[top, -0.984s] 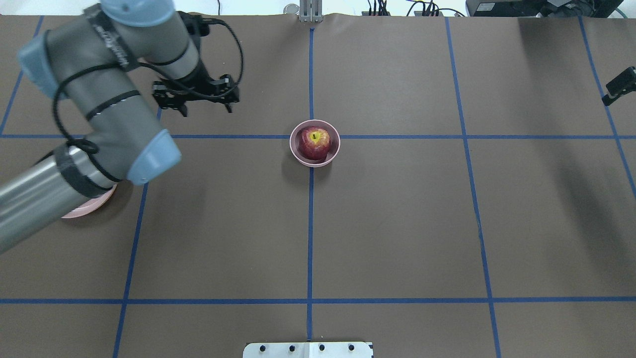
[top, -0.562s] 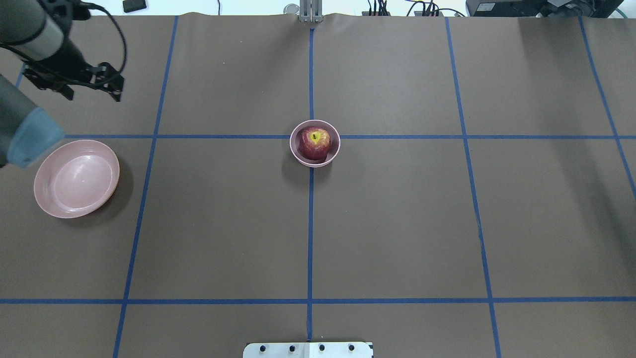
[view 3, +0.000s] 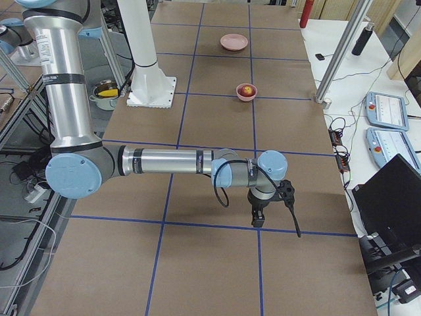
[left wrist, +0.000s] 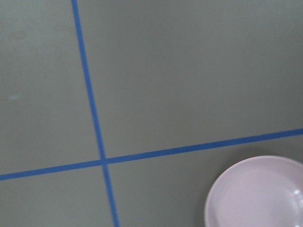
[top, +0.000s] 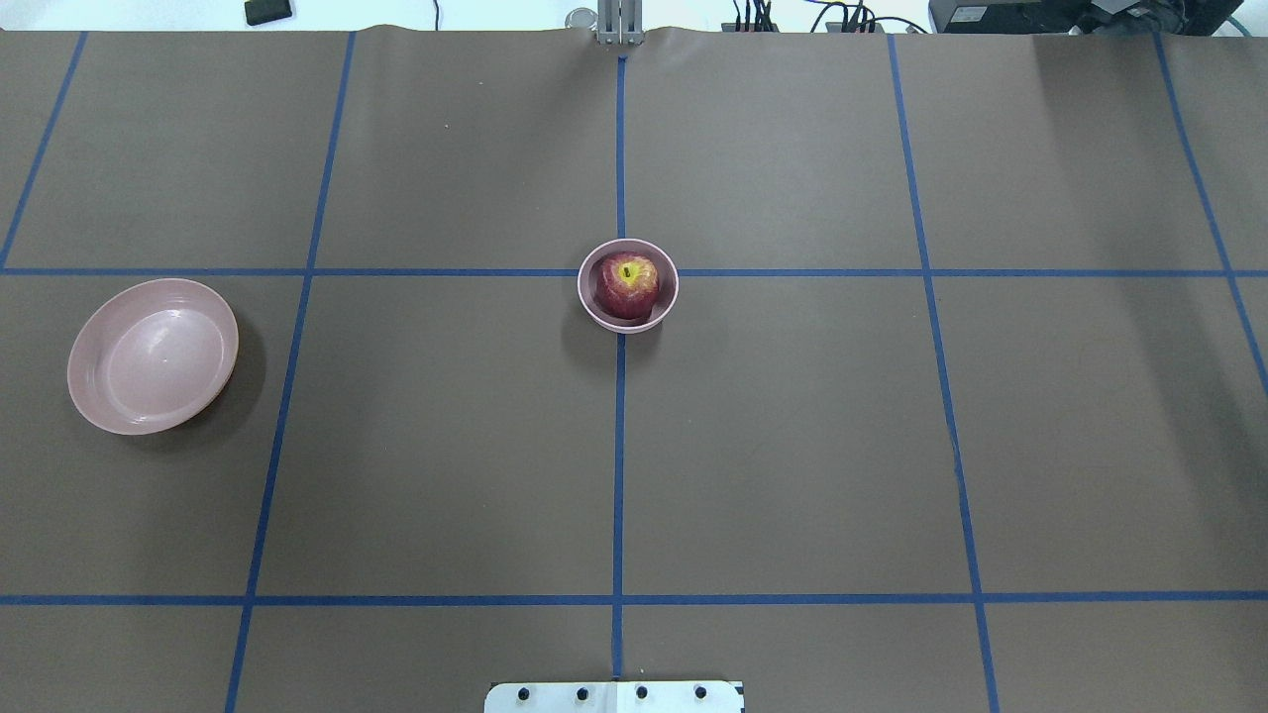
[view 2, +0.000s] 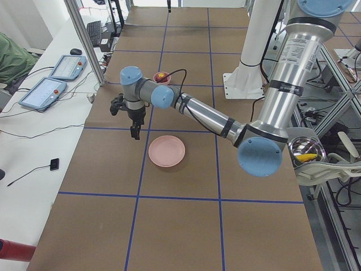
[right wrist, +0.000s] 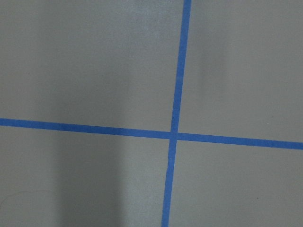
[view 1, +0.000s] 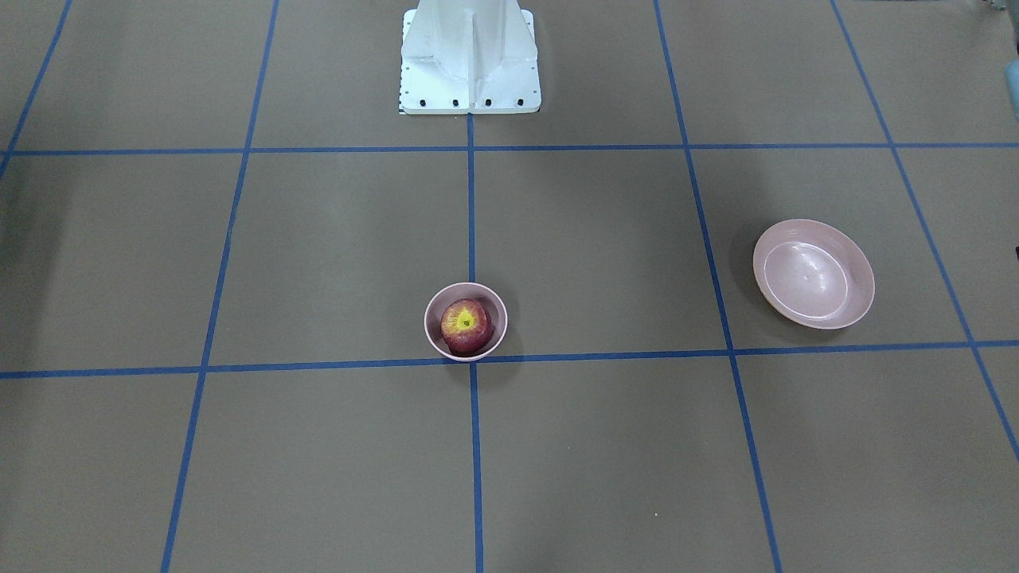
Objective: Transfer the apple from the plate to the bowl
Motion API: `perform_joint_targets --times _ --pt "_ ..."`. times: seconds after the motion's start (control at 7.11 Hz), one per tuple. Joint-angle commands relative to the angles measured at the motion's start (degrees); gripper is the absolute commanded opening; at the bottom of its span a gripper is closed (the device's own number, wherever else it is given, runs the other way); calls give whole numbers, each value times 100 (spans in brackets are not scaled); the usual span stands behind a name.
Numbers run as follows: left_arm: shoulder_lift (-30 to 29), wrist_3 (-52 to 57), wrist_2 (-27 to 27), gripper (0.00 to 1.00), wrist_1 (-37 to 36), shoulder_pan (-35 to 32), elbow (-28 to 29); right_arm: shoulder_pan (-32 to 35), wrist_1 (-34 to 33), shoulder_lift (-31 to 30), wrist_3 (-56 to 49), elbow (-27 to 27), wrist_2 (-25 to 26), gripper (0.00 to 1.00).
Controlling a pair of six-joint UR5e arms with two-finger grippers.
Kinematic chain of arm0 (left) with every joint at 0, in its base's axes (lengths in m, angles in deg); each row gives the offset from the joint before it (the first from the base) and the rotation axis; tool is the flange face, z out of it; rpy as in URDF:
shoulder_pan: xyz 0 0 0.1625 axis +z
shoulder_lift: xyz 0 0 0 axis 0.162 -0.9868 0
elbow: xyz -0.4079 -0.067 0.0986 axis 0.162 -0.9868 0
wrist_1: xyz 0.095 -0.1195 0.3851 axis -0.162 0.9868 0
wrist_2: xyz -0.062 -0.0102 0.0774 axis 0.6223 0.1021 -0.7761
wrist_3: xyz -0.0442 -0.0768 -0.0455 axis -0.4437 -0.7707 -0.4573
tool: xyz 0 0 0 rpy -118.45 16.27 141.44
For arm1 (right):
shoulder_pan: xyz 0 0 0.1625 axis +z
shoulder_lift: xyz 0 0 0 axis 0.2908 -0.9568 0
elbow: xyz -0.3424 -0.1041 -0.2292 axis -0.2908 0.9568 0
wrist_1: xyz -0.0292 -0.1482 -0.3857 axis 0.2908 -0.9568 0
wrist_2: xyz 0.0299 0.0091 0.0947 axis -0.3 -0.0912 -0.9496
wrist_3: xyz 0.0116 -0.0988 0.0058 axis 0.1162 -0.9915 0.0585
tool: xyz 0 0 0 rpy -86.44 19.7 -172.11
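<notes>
The dark red apple sits stem-hollow up inside the small deep pink bowl at the table's middle; it also shows in the front view. The wide shallow pink plate lies empty at the left, and a part of it shows in the left wrist view. My left gripper hangs above the table just beyond the plate, seen only from the side, and is open. My right gripper hangs over bare table far from the bowl; it is open too.
The white robot base stands at the table's robot-side edge. Teach pendants and cables lie on the white bench beyond the far edge. A metal post stands at that edge. Blue tape lines grid the brown table.
My left arm swung away to the left and out of the overhead view, uncovering the plate. The right gripper's tip left that view's right edge. Apple and bowl have not moved.
</notes>
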State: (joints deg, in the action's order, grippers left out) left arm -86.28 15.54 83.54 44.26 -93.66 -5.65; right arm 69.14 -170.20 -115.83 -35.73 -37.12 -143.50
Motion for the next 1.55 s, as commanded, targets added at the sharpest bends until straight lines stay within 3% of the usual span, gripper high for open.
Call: perform_joint_targets --times 0.0,0.14,0.84,1.27,1.41 --pt "283 376 -20 99 5 -206 158 96 -55 -118 12 -103 -22 100" --pt "598 394 -20 99 110 -197 115 114 -56 -214 12 -174 -22 100" --pt "636 -63 6 99 225 -355 237 184 -73 -425 21 -384 -14 100" --pt "601 -151 6 99 225 -347 237 220 -1089 -478 30 -1103 126 100" --pt "592 -151 6 99 225 -347 246 220 -1075 -583 21 -1132 110 100"
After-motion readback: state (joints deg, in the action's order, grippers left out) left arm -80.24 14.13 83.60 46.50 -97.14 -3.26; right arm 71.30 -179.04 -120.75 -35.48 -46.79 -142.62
